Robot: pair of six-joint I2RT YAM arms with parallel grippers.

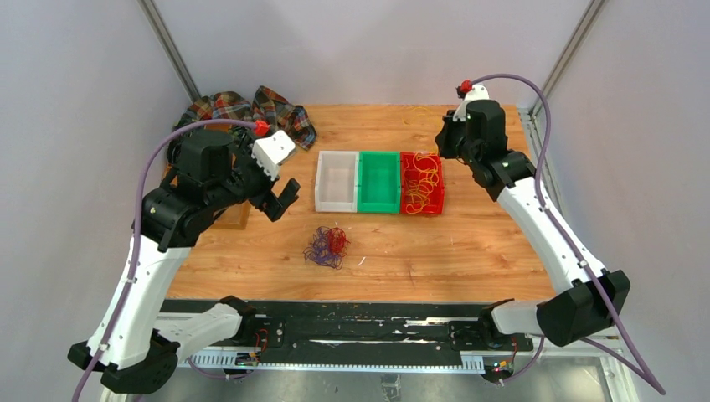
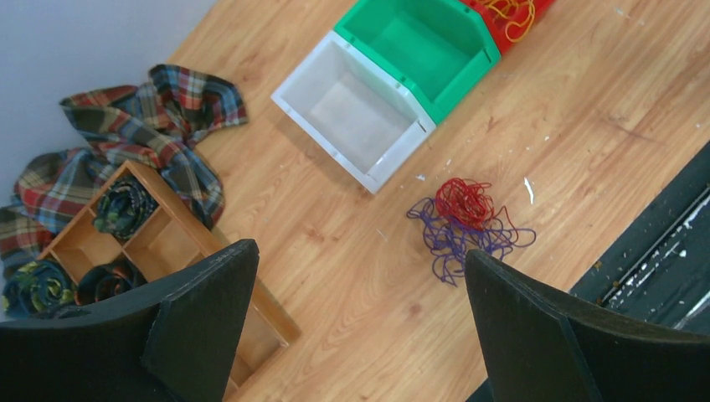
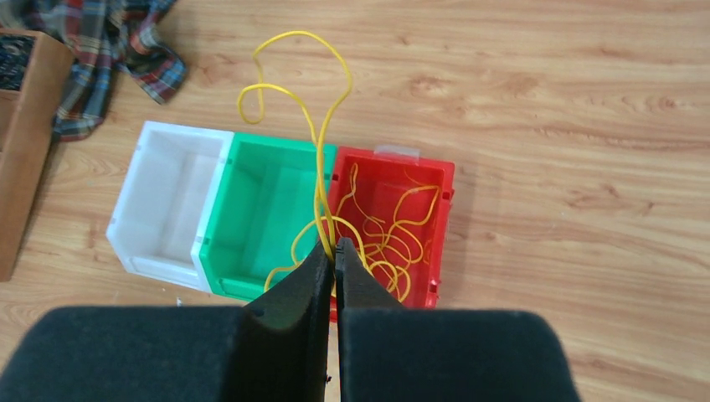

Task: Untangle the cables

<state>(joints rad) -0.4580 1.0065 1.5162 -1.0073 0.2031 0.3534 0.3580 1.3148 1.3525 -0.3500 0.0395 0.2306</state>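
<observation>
Cables in red and purple are lying as a small tangle on the counter, just in front of the white bin and touching none of the bins. Yellow strands are lying heaped in the red bin, which is sitting against the green bin in a row of three. The right end effector is hovering near the red bin, pinched tight on a yellow cable that is looping up from between its tips and trailing down into the heap. The left end effector is hanging above the counter left of the tangle with its jaws spread wide, holding nothing. A plaid cloth is lying at the far left, next to a wooden box holding dark rolls.
</observation>
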